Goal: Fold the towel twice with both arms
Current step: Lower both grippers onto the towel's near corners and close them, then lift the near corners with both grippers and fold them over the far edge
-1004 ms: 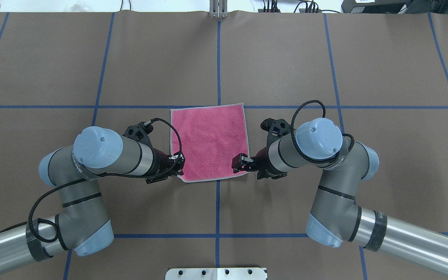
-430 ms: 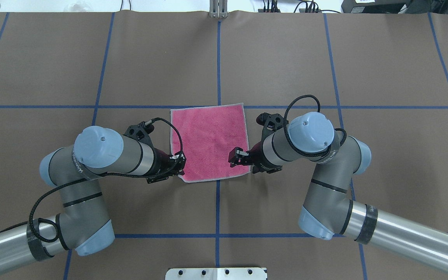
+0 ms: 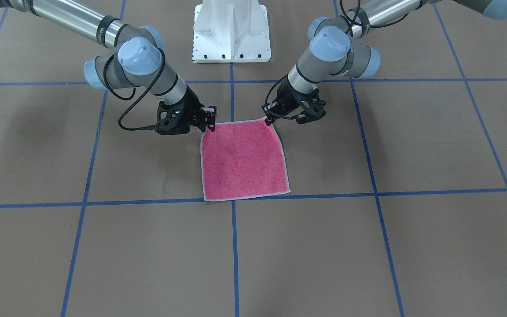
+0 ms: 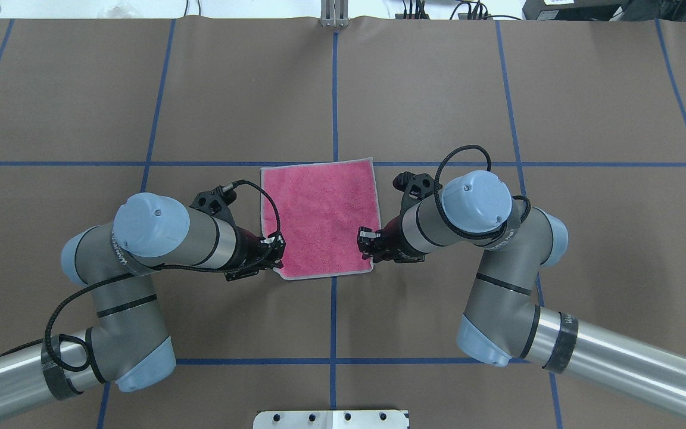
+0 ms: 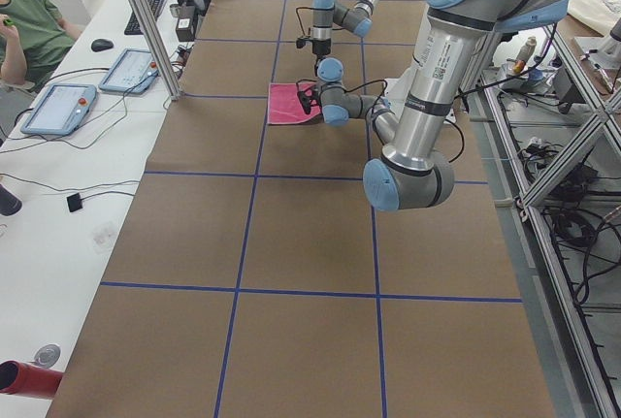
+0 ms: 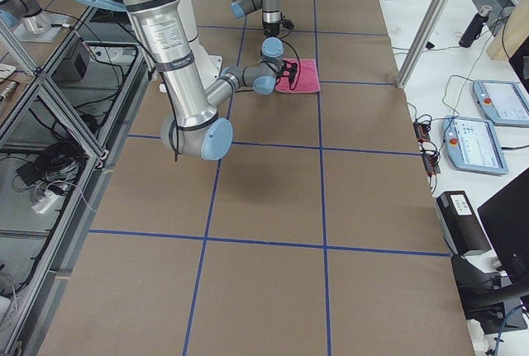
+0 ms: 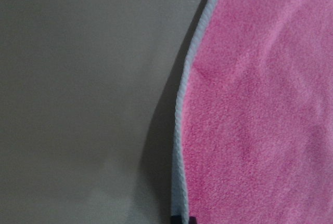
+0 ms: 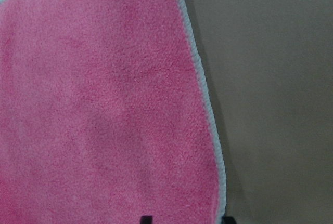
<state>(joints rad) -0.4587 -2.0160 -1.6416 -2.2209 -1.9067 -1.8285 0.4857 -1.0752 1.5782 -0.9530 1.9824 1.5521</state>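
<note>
Towel pink side up on table, no fold yet | left claw pinching near-left corner | right claw closing on near-right corner | I judge both folds remain.

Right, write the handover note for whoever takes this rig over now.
Left gripper: shut on the towel's near left corner.
Right gripper: closing on the near right corner, which is drawn slightly inward.
Towel: pink face up, near corners slightly raised, rest flat on the table, far edge along a blue tape line.
Done: near left corner pinched.
Left: both folds.
</note>
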